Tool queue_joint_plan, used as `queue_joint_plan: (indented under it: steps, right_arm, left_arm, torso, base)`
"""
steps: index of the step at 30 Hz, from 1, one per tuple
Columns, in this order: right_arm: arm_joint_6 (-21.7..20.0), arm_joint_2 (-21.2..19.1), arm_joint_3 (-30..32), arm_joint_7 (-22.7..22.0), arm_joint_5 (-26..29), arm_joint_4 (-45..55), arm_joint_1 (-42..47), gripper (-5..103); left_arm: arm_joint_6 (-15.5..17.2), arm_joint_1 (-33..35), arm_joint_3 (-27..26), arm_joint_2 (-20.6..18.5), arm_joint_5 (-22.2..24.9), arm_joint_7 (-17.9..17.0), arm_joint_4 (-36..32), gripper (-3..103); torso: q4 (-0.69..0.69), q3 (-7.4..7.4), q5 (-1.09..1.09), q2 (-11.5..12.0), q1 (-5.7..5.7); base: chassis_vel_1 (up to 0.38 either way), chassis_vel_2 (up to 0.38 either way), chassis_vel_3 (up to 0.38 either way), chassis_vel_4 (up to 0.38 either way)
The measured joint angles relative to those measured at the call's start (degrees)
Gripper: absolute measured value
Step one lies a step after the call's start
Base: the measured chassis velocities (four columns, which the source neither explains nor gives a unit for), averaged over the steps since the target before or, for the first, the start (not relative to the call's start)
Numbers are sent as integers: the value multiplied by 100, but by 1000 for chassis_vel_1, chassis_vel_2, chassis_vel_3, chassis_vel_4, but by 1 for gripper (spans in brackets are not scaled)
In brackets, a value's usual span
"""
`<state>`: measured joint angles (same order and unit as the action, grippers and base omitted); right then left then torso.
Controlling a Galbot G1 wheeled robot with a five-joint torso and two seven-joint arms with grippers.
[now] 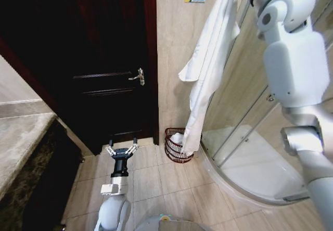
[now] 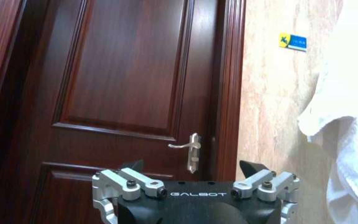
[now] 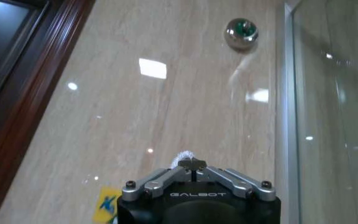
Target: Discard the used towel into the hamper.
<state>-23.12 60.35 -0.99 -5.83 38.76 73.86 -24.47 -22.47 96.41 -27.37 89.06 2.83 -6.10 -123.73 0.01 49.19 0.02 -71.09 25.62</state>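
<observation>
Your right hand (image 3: 193, 164) is raised high against the tiled wall, fingers pinched together on the top of the towel (image 1: 208, 64). The towel hangs straight down the wall, its lower end reaching into the hamper (image 1: 178, 146). The hamper stands on the floor just beside the door (image 1: 99, 59). Your left hand (image 1: 122, 149) hangs low before the door, fingers apart, holding nothing.

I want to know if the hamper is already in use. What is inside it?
Something white lies in the hamper, seen through its bars. The towel, held up by the right gripper, hangs over the rim and covers the rest.
</observation>
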Motion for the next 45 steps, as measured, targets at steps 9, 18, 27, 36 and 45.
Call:
queue_joint_plan:
  steps: [9, 18, 27, 36, 45]
  right_arm:
    - [48, 263, -350, 15, 48, -661, -854, 0]
    - [148, 410, -506, 13, 93, -1013, -983, 0]
    - [352, 875, -509, 139, -74, -1946, -1467, 0]
    - [457, 612, -495, 37, -76, -1217, -296, 0]
    - [709, 306, -168, -49, -431, -468, 1375, 0]
  left_arm:
    - [-19, 59, -24, 48, -7, 19, -71, 100]
    - [-60, 63, 37, 128, -60, 34, -76, 100]
    - [-114, 98, 16, 165, -65, 35, -161, 100]
    - [-294, 218, 45, 168, -79, -26, -162, 100]
    - [-314, 243, 105, 147, -140, -34, -185, 100]
  torso:
    - [2, -7, -4, 12, -6]
    - [1, -10, 0, 20, -8]
    - [2, -16, -5, 24, -13]
    - [1, -17, -3, 28, -13]
    - [2, -18, -4, 31, -14]
  base:
    - [0, 0, 0, 0]
    - [0, 0, 0, 0]
    - [0, 0, 0, 0]
    - [0, 0, 0, 0]
    - [0, 0, 0, 0]
